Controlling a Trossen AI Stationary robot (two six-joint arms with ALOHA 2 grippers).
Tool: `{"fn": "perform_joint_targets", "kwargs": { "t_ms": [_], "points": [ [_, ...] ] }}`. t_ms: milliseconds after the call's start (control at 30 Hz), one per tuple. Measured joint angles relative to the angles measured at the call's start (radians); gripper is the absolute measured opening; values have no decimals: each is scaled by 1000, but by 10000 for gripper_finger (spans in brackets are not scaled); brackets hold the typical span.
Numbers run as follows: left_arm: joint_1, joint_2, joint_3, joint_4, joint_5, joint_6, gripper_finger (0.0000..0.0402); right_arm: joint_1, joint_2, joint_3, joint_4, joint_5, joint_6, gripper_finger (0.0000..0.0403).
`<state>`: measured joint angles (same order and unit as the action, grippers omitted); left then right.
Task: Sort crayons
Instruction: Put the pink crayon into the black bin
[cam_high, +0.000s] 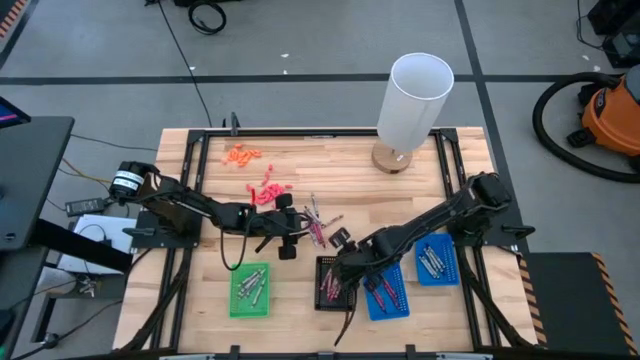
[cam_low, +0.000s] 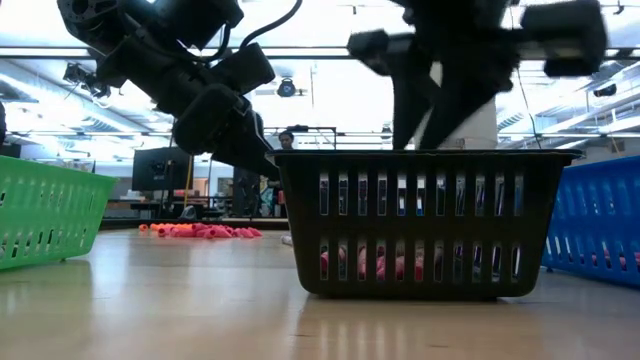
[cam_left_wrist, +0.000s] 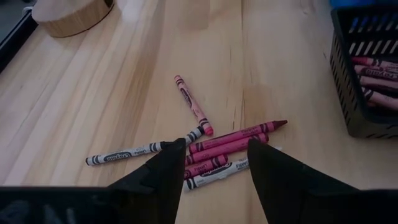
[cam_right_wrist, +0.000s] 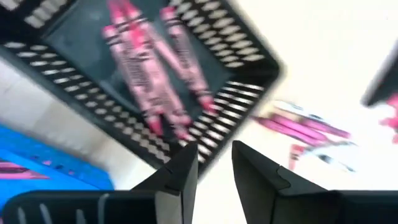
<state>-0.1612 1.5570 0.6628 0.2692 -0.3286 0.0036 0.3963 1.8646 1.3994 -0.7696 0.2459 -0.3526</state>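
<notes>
A white cylinder (cam_high: 415, 100) on a wooden base stands beside orange scraps (cam_high: 242, 154).

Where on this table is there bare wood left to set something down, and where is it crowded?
Bare wood lies between the orange pile and the white cylinder, and right of the loose crayons below that cylinder. It is crowded along the near edge: green tray, black tray, two blue trays, and the right gripper.

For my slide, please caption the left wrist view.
Open left gripper hovering over loose crayons on the wooden table.
</notes>
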Motion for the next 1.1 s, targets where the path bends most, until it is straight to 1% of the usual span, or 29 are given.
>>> {"fn": "perform_joint_targets", "kwargs": {
  "t_ms": [133, 267, 467, 633, 767, 867, 1100],
  "points": [
    [0, 0, 0, 18, 0, 1, 185, -39, -54, 1, 22, 24, 48, 106],
    [0, 0, 0, 34, 0, 19, 185, -99, -60, -19, 86, 22, 82, 105],
    [-1, 0, 0, 39, 0, 13, 185, -217, -60, -161, 325, -110, 98, 105],
    [-1, 0, 0, 51, 0, 49, 185, -300, -71, -305, 526, -146, 81, 105],
    [-1, 0, 0, 63, 0, 76, 185, -360, -77, -398, 677, -213, 57, 105],
    [0, 0, 0, 63, 0, 70, 185, -400, -78, -436, 735, -247, 54, 105],
    [-1, 0, 0, 51, 0, 30, 185, -468, -77, -441, 734, -347, 53, 105]
  ]
}}
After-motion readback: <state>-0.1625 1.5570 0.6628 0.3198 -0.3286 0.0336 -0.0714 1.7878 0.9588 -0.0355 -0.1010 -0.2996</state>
